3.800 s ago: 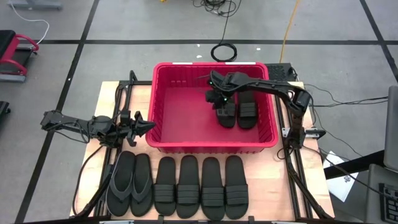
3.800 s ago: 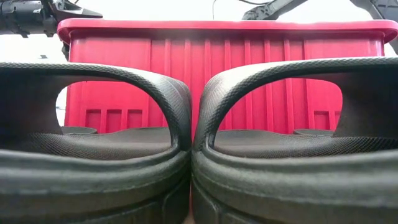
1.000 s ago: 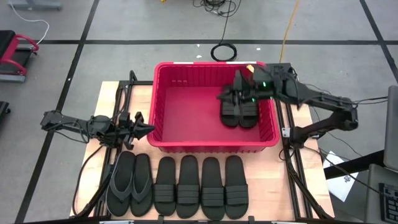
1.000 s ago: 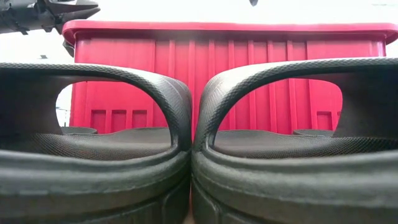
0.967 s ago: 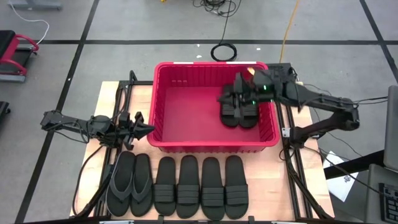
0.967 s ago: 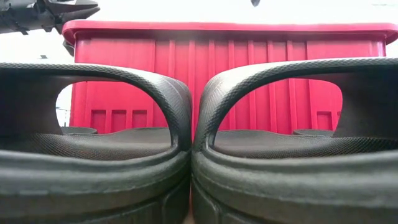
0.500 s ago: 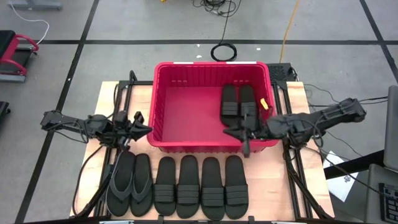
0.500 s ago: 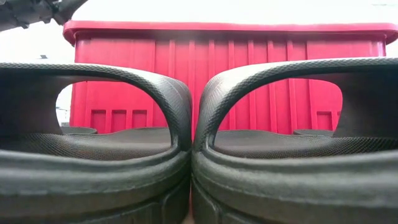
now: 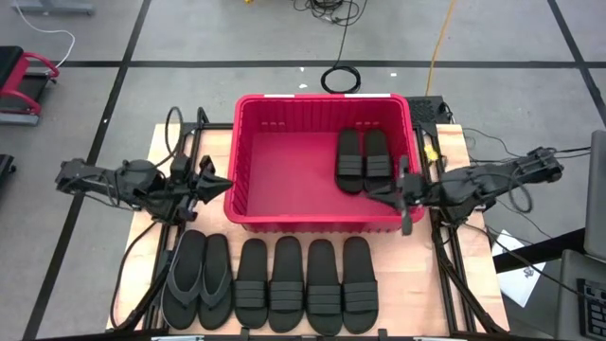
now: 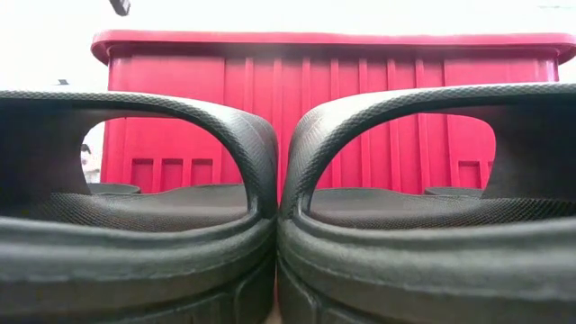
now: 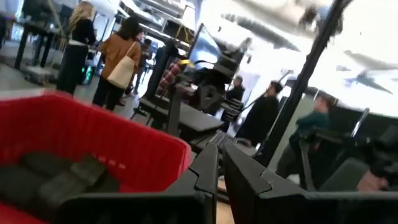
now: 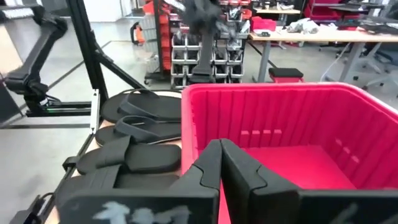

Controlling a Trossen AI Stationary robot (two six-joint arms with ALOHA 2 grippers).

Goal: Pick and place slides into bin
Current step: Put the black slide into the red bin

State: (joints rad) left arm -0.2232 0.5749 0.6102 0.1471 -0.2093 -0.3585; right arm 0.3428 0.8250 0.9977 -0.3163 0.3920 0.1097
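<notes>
Now my right gripper (image 9: 405, 201), fingers closed and empty, hangs over the red bin's (image 9: 248, 106) near rim; I should draw it back to the right, clear of the bin, while my left gripper goes to the slides in front.

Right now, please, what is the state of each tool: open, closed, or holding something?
Left tool: closed, holding nothing, beside the bin's left wall.
Right tool: closed, holding nothing, at the bin's right rim.
</notes>
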